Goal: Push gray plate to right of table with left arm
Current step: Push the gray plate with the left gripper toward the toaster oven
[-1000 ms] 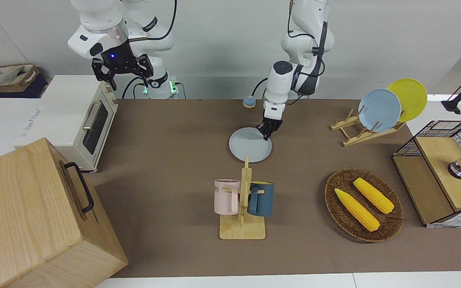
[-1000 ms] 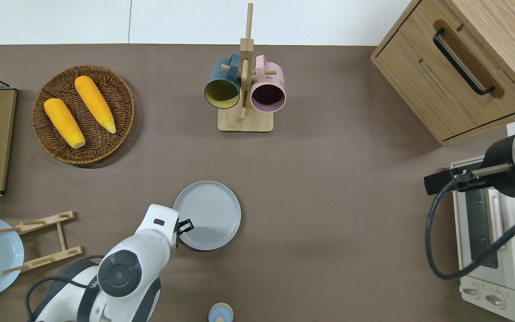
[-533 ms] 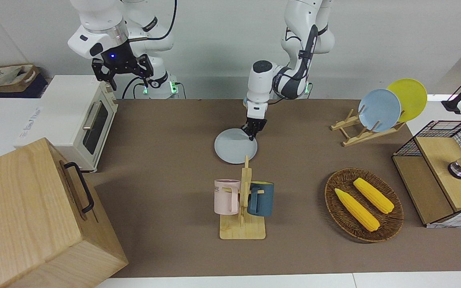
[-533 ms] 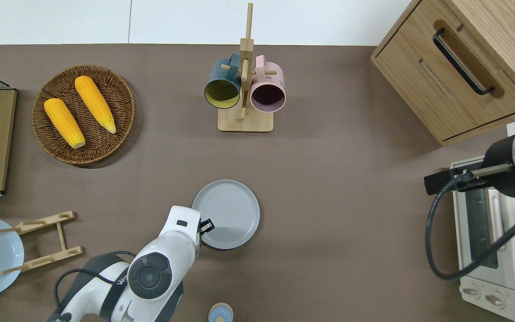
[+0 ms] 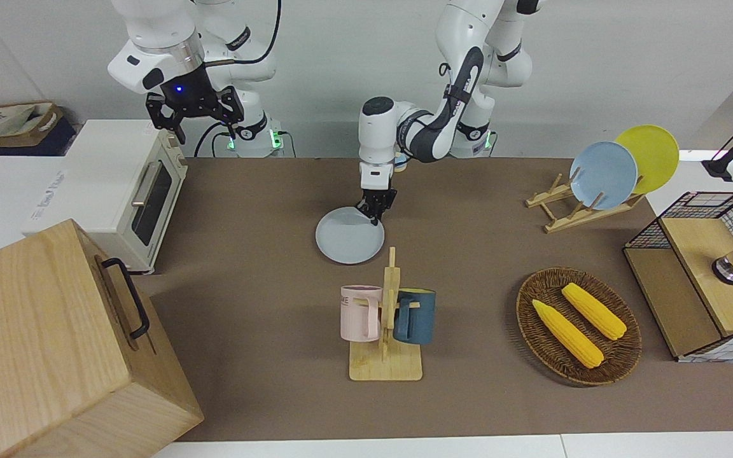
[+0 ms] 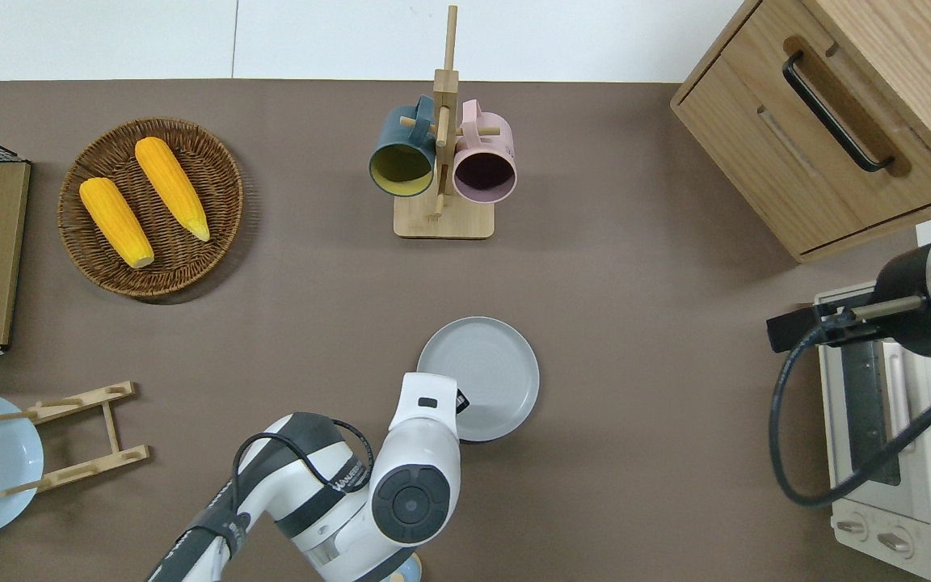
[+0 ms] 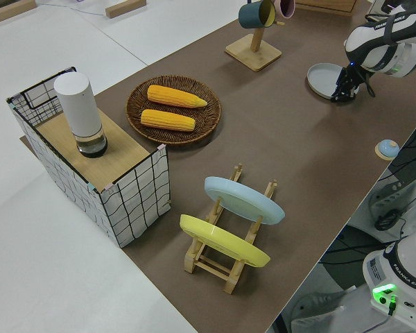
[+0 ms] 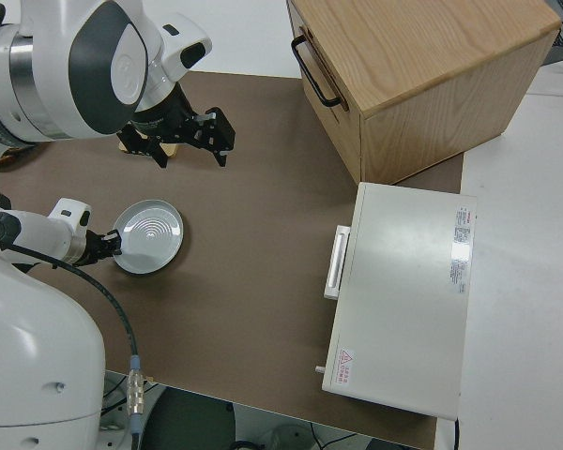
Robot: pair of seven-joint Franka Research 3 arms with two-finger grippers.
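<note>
The gray plate (image 5: 349, 242) lies flat on the brown table (image 5: 265, 191), about mid-length and nearer to the robots than the mug rack. It also shows in the overhead view (image 6: 482, 376), the left side view (image 7: 322, 78) and the right side view (image 8: 148, 234). My left gripper (image 5: 376, 214) is shut and low, touching the plate's rim on the side toward the left arm's end (image 6: 459, 402). The right arm is parked, its gripper (image 5: 204, 130) open and empty.
A mug rack (image 5: 387, 324) with a pink and a dark blue mug stands farther from the robots than the plate. A toaster oven (image 5: 131, 191) and a wooden cabinet (image 5: 55, 343) fill the right arm's end. A corn basket (image 5: 578, 324), plate rack (image 5: 602, 175) and wire crate (image 5: 697, 273) stand toward the left arm's end.
My left gripper has swept toward the right arm's end, and the gray plate has slid that way with it, about one plate width across the table. The right arm has not moved.
</note>
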